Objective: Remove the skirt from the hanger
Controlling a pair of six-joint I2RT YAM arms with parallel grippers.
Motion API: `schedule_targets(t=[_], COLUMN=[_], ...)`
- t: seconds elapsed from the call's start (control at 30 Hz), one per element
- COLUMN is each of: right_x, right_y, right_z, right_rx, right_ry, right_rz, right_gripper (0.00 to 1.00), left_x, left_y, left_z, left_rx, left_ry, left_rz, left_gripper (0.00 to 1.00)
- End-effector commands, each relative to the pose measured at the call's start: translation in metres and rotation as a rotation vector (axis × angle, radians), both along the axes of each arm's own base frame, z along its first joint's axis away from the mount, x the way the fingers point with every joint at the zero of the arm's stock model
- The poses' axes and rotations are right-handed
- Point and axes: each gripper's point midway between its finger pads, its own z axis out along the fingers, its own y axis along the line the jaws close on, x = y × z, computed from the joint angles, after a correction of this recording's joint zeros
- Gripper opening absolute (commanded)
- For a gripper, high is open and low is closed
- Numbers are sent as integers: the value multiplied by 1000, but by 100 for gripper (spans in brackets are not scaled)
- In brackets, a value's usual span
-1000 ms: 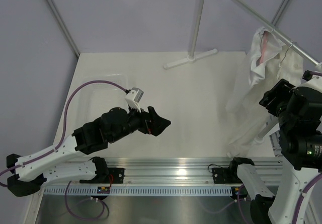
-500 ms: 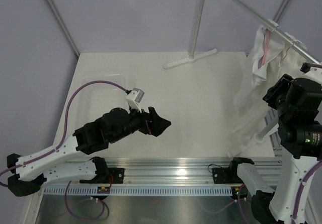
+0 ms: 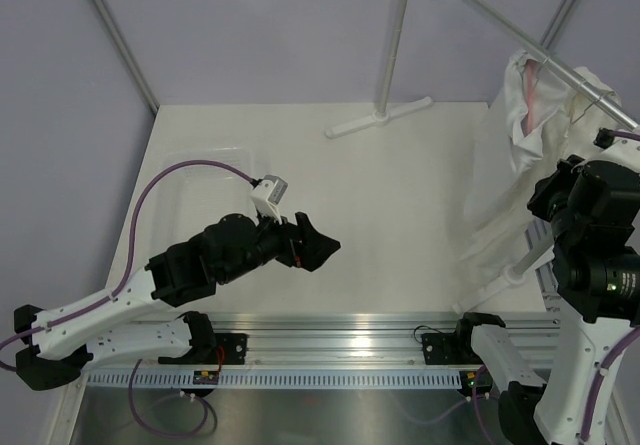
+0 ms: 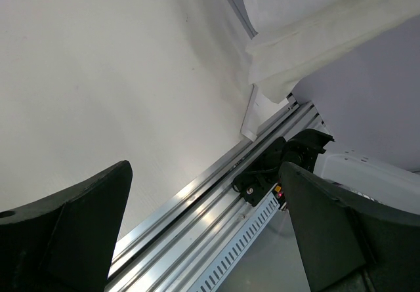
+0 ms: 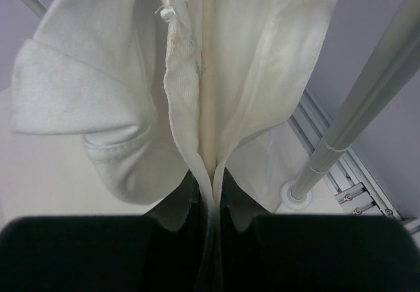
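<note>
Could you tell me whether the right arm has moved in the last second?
Yes. From above, the right arm has shifted only very slightly.

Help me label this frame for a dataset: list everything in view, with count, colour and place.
skirt: one, white, hanging at the far right from the rack's sloping bar
clothes rack: one, pale grey metal, upright pole at the table's far edge
table: one, white, under everything
mounting rail: one, silver, along the near edge
cable: one, purple, looping to the left wrist
left gripper: black, open, empty, above mid-table
right gripper: black, shut on a fold of the skirt
</note>
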Motion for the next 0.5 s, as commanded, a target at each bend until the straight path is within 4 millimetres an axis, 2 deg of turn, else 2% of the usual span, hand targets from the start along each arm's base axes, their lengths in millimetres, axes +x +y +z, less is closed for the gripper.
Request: schedule_targets(t=[0.0,0.07,0.2,0.4,0.47], right_x=[-6,-7,-5,-7,-7], right_y=[6,10,4,1,6], right_z=[41,43,44,63,67], right_rx=[-25,-33,-48,-105,-132], right_ry=[-175,-177,-167,-250,-255], right_rz=[36,70,40,41,82], right_gripper=[0,0,0,0,0], left_x=[0,0,-1,-1,-1], left_y=[-7,-7,-7,3,6], left_z=[7,6,8,10,10], left_rx=[-35,-36,-43,-66,-73], left_ry=[-11,-9,-16,-31,-35], left_rz=[-11,-12,-14,2,8], left_gripper=[99,99,99,99,99])
